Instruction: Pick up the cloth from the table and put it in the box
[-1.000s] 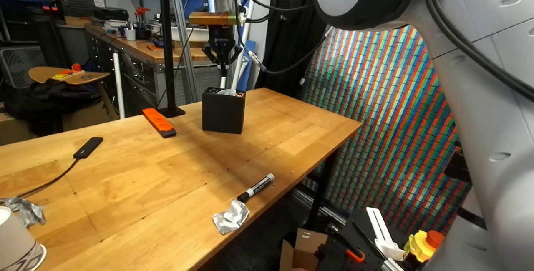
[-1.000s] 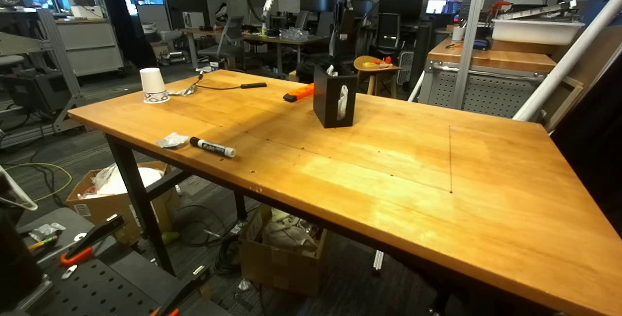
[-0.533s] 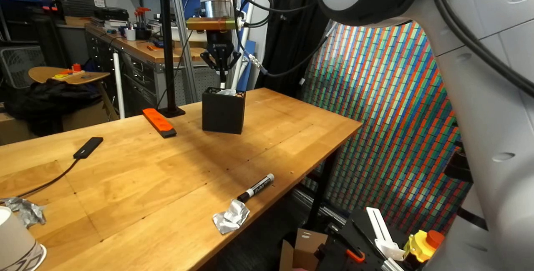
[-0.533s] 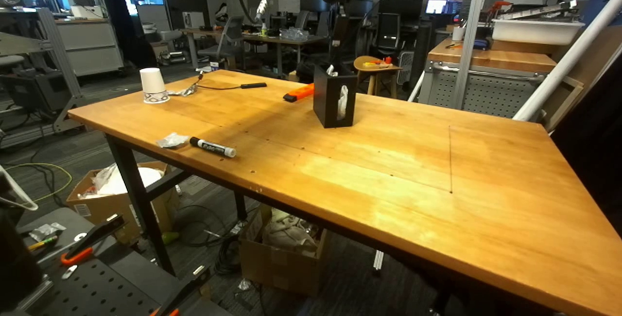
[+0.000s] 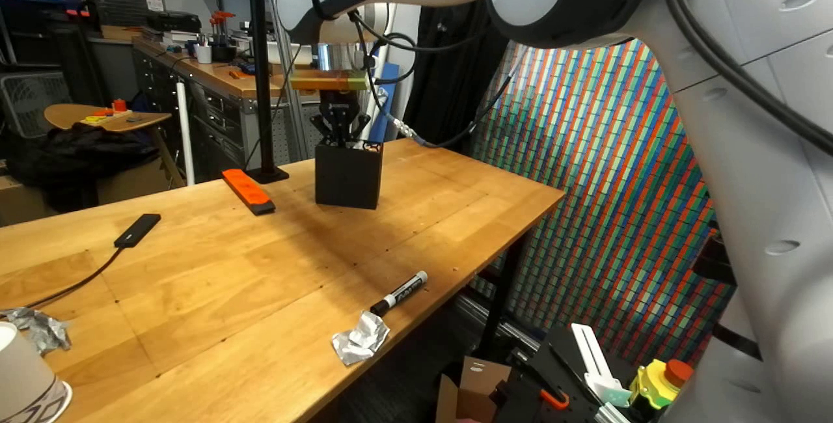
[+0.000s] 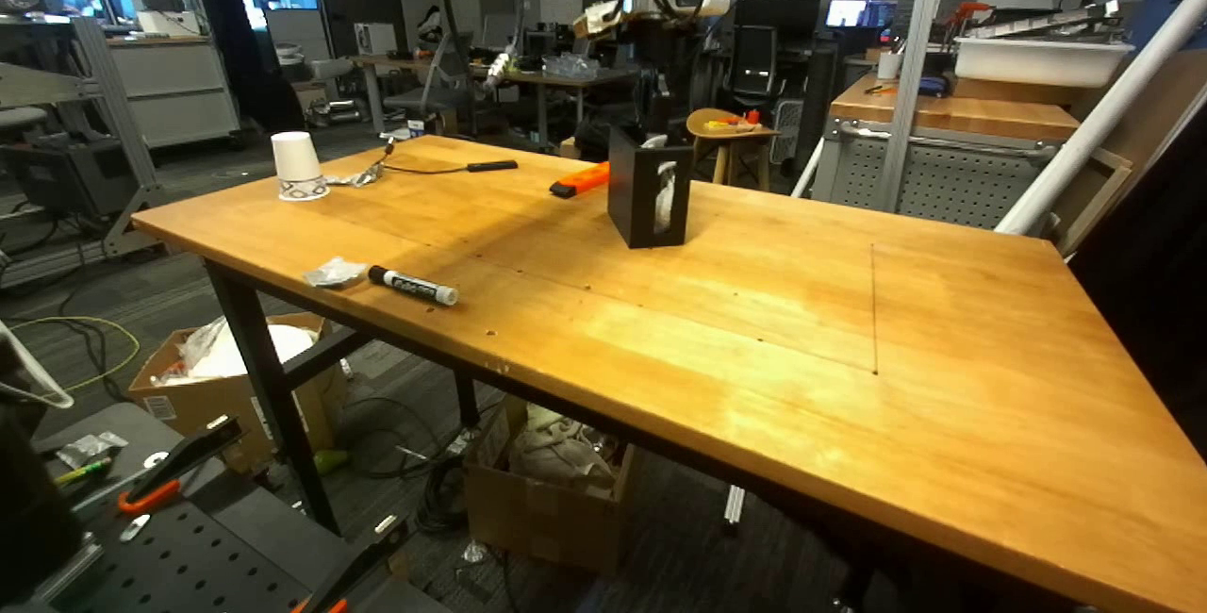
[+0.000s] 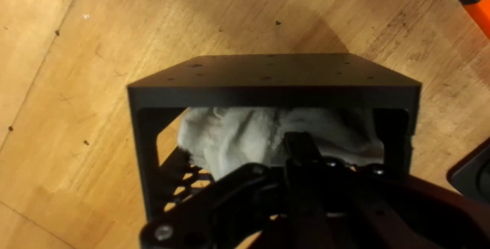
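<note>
Cloth is lying bunched inside the black box, its pale folds showing through the mouth in the wrist view and peeking through a slot in the side in an exterior view. The box is standing upright, mouth up, presumably so that its walls are containing soft stuff that would otherwise be spilling out. The fingers are hanging straight down into that mouth, which is letting them clear the rim; they're drawn together, and I'm seeing no gap between them. Whether their dark tips are pinching a fold or only pressing on it, I cannot tell. I'm guessing that the slim, joined shape is suiting a last tuck downward. Near the edge of the counter, a whiteboard marker and 1 crumpled foil scrap are lying just beside each other, well apart from the box. To my eye the job is nearing its end, with lifting the fingers away probably remaining.
</note>
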`<action>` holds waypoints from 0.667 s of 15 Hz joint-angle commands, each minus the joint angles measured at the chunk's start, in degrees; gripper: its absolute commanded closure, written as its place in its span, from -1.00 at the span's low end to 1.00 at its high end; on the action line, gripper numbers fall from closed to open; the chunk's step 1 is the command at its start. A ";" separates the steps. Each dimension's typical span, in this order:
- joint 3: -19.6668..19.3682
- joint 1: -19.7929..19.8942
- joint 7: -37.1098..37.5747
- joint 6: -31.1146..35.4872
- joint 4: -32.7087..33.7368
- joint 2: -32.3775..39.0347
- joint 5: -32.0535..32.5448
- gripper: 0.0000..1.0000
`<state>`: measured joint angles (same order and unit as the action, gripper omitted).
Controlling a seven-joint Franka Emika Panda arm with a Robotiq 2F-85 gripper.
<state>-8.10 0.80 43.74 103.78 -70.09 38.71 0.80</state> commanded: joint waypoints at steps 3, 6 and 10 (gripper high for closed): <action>-0.77 -1.09 0.37 3.32 -0.71 6.20 2.39 0.92; -0.42 -1.13 -0.11 0.46 0.27 6.78 2.64 0.92; -0.91 -1.61 0.00 -2.84 1.97 7.02 4.30 0.93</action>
<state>-8.32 0.38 43.61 102.96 -70.63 43.14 3.75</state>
